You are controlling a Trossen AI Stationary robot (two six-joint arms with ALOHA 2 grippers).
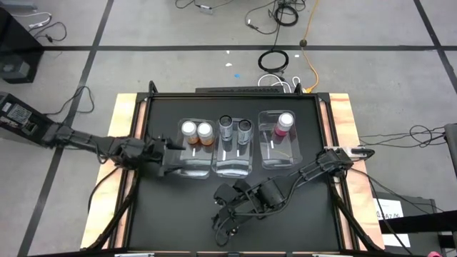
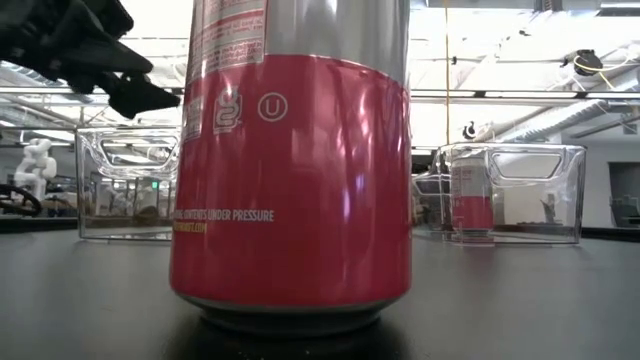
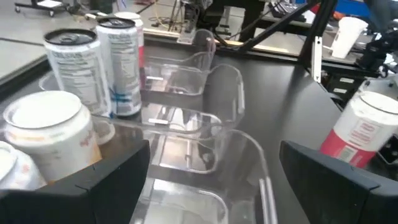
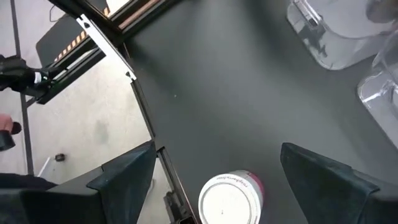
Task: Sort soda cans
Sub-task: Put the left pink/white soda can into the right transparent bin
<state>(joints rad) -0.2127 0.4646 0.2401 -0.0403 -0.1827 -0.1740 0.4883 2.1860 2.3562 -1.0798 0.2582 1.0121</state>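
the last loose pink-bodied soda can with a pale round top (image 4: 230,198) stands upright on the dark surface (image 4: 236,106) near its front edge, framed between the spread fingers of the right tool (image 4: 214,171), which is released and holds nothing. the risk, as i judge it — one finger clips the can's rim on the way in and tips it, so it rolls toward the front edge close by. a skewed squeeze on the slick wall could also let it slip during the lift.

farther back, the left tool (image 3: 211,165) waits open beside the clear rectangular plastic bin with two orange cans (image 1: 196,130); the middle bin holds two dark grey cans (image 1: 235,126), the right bin one pink can (image 1: 285,121).

the low view fills with the loose can's pink wall (image 2: 290,190) and shows its base flat on the surface — the overhead view hides that can under the right arm. only the overhead view shows all three bins and their sorting.
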